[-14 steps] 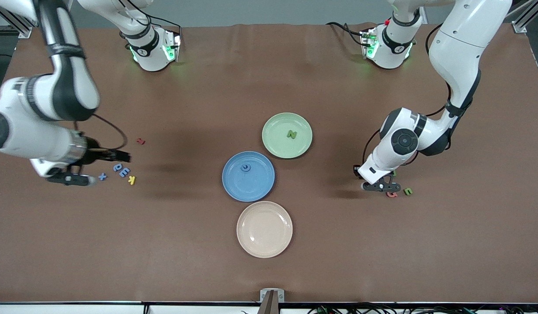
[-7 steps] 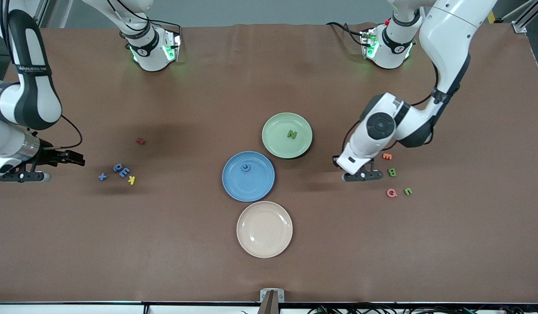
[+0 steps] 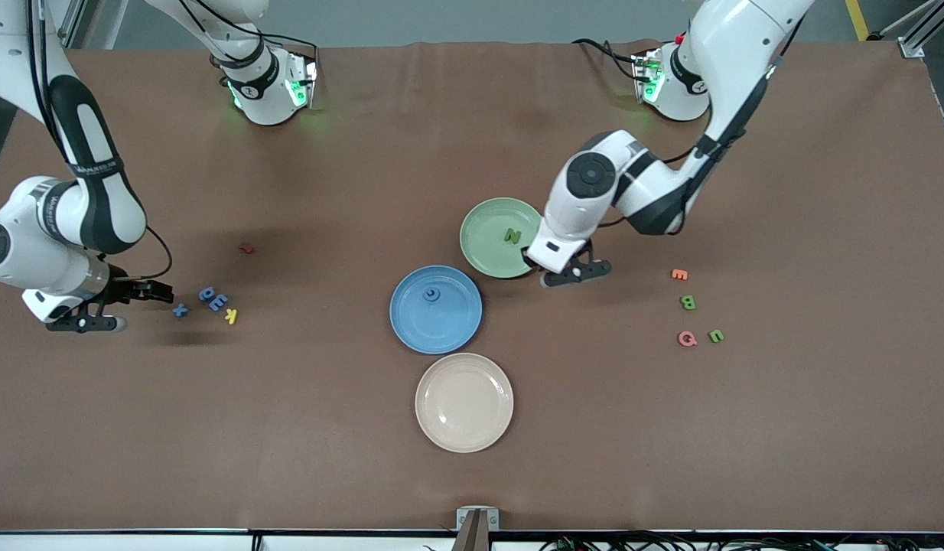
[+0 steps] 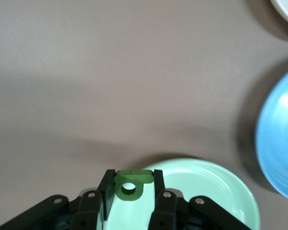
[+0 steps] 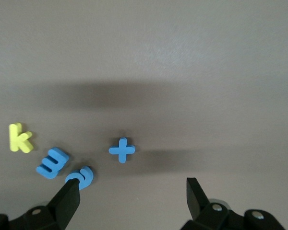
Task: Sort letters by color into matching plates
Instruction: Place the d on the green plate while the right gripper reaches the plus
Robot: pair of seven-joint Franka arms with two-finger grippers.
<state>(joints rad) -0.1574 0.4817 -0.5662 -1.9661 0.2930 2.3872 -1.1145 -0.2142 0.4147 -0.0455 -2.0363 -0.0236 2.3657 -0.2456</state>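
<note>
Cream plate (image 3: 463, 402): nearest the camera, bare cloth around it. Blue plate (image 3: 435, 309): one blue letter (image 3: 431, 294) inside. Blue X (image 3: 180, 310) and two blue letters (image 3: 213, 298): flat beside the yellow K (image 3: 230, 315); right gripper (image 3: 109, 306) spread wide above, returned toward them. Green plate (image 3: 503, 237): holds green N (image 3: 512, 236). Left gripper (image 3: 570, 269), over its rim, pinches a green letter (image 4: 130, 183), carried from the green B (image 3: 688, 302) and U (image 3: 715, 335).
</note>
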